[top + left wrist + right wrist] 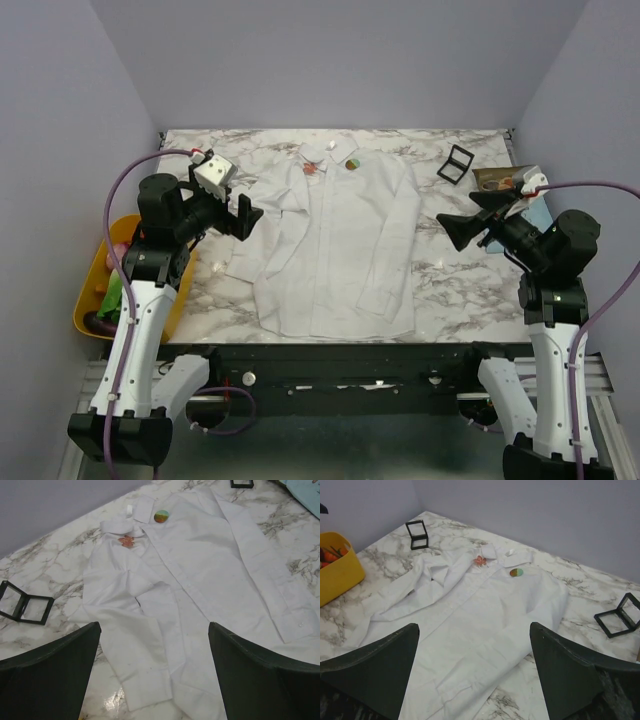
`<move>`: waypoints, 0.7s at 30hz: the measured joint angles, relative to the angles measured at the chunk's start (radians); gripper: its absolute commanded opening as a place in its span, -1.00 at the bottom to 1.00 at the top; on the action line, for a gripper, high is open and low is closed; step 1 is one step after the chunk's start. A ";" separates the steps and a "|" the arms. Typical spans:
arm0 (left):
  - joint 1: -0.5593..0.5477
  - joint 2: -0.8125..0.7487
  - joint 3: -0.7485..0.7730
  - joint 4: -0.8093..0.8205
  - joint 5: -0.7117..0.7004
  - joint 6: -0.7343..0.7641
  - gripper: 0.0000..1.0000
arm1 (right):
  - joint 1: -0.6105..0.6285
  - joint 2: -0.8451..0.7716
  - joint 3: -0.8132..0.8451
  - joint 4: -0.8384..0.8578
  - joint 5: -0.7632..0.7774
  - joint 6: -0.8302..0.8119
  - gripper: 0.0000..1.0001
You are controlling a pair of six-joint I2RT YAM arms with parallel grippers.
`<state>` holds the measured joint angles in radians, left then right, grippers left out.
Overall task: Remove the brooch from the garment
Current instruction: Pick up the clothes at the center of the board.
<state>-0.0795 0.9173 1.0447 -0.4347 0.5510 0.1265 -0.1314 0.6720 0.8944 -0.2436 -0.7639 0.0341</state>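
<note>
The white shirt (335, 240) lies flat and face up in the middle of the marble table, collar at the far end. The brooch (353, 162), a small round pin half green and half orange-red, sits on the chest just right of the collar; it also shows in the left wrist view (161, 516) and the right wrist view (516, 572). My left gripper (245, 218) is open and empty, above the shirt's left sleeve (154, 627). My right gripper (465, 222) is open and empty, off the shirt's right sleeve (474, 626). Both are far from the brooch.
A small orange-red ornament (312, 168) sits at the collar. An open black palette (456, 163) lies at the back right; another (26, 609) lies left of the shirt. A yellow basket (95, 290) with items stands at the left edge. A box (500, 178) sits far right.
</note>
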 measured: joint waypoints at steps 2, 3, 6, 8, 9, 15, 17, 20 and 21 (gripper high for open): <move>0.000 -0.006 -0.004 0.008 -0.001 -0.001 0.97 | 0.000 -0.001 -0.001 0.000 -0.014 0.000 1.00; 0.001 -0.006 -0.006 0.010 -0.001 -0.001 0.97 | -0.001 -0.001 -0.003 0.001 -0.021 0.000 1.00; 0.004 -0.006 -0.008 0.011 -0.003 -0.002 0.98 | -0.001 0.001 -0.009 0.003 -0.045 0.000 1.00; 0.007 -0.006 -0.008 0.011 -0.005 -0.002 0.97 | -0.001 0.005 -0.012 0.003 -0.058 -0.001 1.00; 0.008 -0.006 -0.008 0.011 -0.006 -0.002 0.98 | -0.001 0.008 -0.013 0.003 -0.064 -0.001 1.00; 0.010 0.006 -0.008 0.012 0.003 0.001 0.98 | -0.001 0.009 -0.019 0.003 -0.081 -0.025 1.00; 0.011 0.018 -0.008 0.012 0.015 0.007 0.98 | -0.001 0.008 -0.023 0.003 -0.092 -0.045 1.00; 0.011 0.041 -0.007 0.011 0.033 0.022 0.98 | -0.001 0.011 -0.032 0.003 -0.098 -0.076 1.00; 0.006 0.050 -0.006 0.008 0.034 0.030 0.98 | -0.001 0.014 -0.033 0.004 -0.097 -0.082 1.00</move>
<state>-0.0738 0.9676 1.0389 -0.4263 0.5846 0.1562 -0.1322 0.6861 0.8616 -0.2398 -0.8608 -0.0475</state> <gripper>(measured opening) 0.988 0.998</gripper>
